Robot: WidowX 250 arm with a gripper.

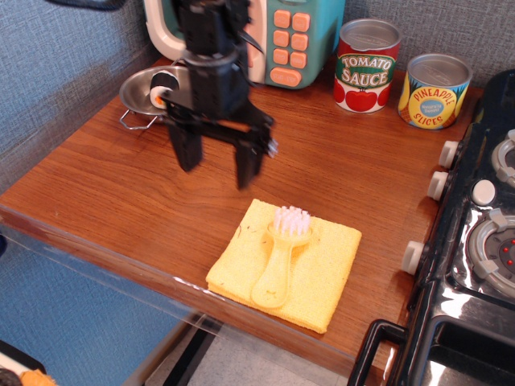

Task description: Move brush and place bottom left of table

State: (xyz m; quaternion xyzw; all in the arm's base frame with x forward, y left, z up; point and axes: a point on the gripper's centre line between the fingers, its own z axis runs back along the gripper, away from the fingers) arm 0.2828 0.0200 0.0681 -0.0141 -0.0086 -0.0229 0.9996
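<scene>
The yellow brush [282, 257] lies on a square yellow cloth [322, 269] near the front edge of the brown wood-grain table [105, 185], bristles pointing away, handle toward the front. My black gripper [219, 167] hangs open and empty above the table, up and to the left of the brush head, its two fingers [249, 165] pointing down and spread apart.
A metal pot [145, 92] with a small item in it sits at the back left by a teal toy microwave [290, 36]. A tomato sauce can [366, 64] and pineapple can [434, 90] stand at the back. A black toy stove [475, 241] fills the right side.
</scene>
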